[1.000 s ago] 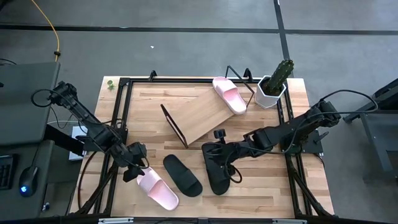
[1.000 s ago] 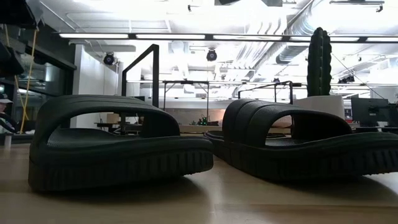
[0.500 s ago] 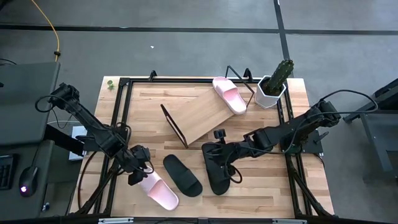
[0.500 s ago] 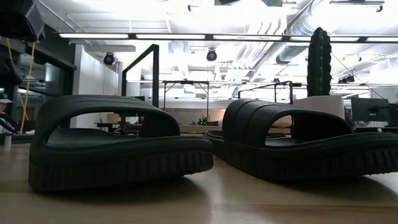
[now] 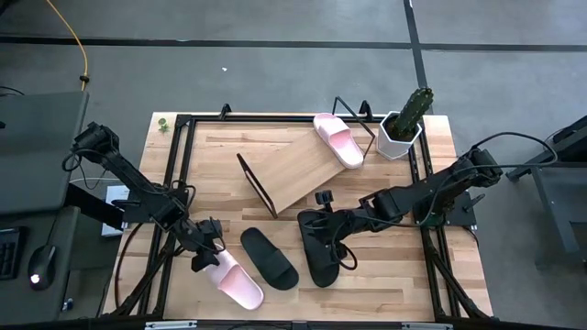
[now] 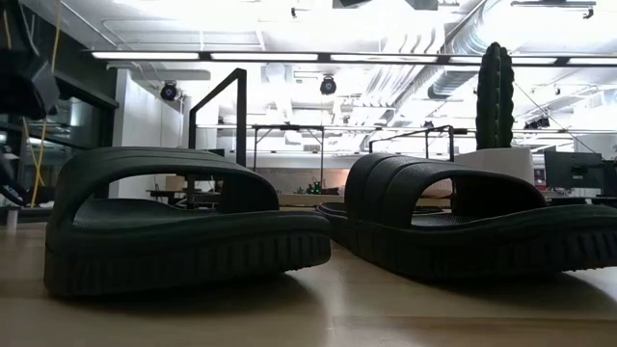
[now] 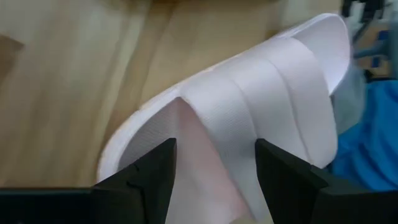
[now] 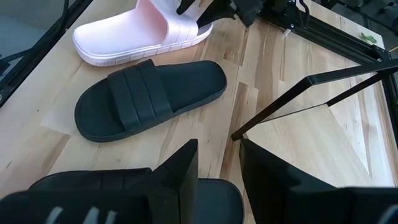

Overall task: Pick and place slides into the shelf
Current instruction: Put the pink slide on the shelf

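Over pink slide (image 5: 235, 280): left pincer (image 5: 204, 261), nearer

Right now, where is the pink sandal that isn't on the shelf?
In the high view, the pink sandal lies near the table's front-left corner, just left of a black sandal, with the left hand open at its end.

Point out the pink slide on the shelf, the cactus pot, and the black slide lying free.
Pale pink slide on the shelf (image 5: 337, 140), high view, strap.
White cactus pot (image 5: 400, 137), high view, rim.
Free black slide (image 8: 148, 96), right wrist view, strap.

Two dark jointed arms, looped black cables, matte black flat tool fingers (image 7: 149, 180)
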